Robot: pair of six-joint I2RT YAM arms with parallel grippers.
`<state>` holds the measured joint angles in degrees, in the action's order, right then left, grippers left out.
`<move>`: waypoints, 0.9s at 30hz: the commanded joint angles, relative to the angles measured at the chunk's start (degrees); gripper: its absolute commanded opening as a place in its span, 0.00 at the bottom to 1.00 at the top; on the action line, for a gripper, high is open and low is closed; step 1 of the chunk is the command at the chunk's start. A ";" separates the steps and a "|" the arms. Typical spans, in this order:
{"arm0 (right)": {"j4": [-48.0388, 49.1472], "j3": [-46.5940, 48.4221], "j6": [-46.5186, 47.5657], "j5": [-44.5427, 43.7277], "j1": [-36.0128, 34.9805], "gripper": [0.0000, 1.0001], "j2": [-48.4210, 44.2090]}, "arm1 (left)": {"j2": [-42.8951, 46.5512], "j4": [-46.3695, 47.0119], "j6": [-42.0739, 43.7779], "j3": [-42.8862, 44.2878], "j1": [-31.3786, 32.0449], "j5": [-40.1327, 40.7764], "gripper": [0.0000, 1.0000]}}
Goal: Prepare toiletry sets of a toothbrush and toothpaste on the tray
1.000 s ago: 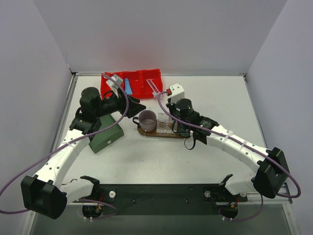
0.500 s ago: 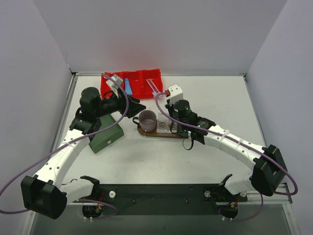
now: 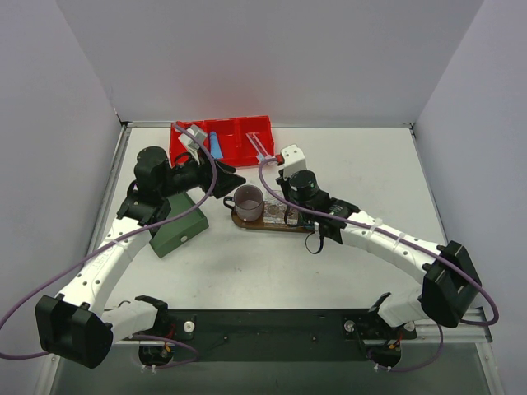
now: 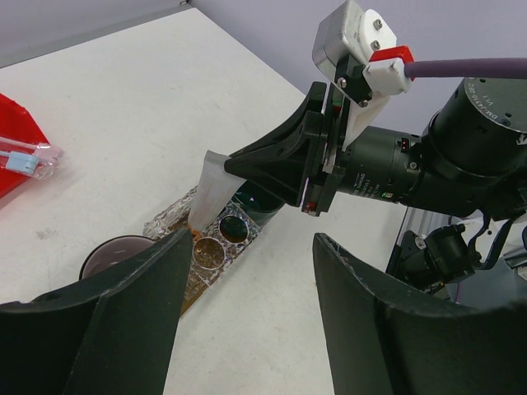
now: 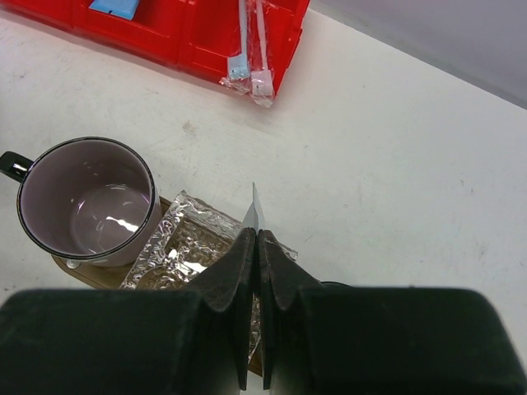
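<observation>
The dark brown oval tray (image 3: 247, 223) lies mid-table and carries a mug (image 3: 249, 202) and a crinkled foil holder (image 3: 278, 212). My right gripper (image 3: 288, 212) is shut on the white toothpaste tube (image 4: 212, 189), which hangs cap down over the foil holder (image 4: 218, 241). In the right wrist view only the tube's thin edge (image 5: 254, 212) shows above the shut fingers. The blue tube (image 3: 214, 146) and the toothbrushes (image 3: 258, 145) lie in the red bin (image 3: 235, 132). My left gripper (image 3: 228, 184) is open and empty, just left of the mug.
A dark green box (image 3: 177, 226) sits under the left arm, left of the tray. The red bin stands against the back wall. In the right wrist view the mug (image 5: 86, 202) stands left of the fingers and the toothbrushes (image 5: 251, 49) stick out over the bin's rim.
My right gripper has moved a little to the left with the white tube, further over the tray. The left arm has not moved.
</observation>
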<state>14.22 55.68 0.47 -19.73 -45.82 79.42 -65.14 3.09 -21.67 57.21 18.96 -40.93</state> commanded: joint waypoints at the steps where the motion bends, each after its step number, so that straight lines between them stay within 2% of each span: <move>1: 5.29 -0.57 0.41 -2.51 -0.58 0.00 0.04 | 1.42 1.83 0.67 -0.17 -0.42 -0.56 0.70; 22: 6.35 -2.07 0.67 -3.74 -1.11 0.00 0.56 | 1.42 1.83 0.75 -0.17 -0.42 -0.64 0.70; 24: 5.74 -1.72 0.59 -3.83 -1.11 0.04 0.39 | 1.34 1.83 0.75 -0.26 -0.42 -0.56 0.71; 27: 5.38 -1.63 0.41 -3.92 -1.20 0.14 -0.05 | 1.34 1.74 0.67 -0.08 -0.42 -0.47 0.72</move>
<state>18.06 52.95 1.15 -21.96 -46.61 79.57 -65.14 3.14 -21.65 57.21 18.94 -40.95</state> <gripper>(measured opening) 0.096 0.708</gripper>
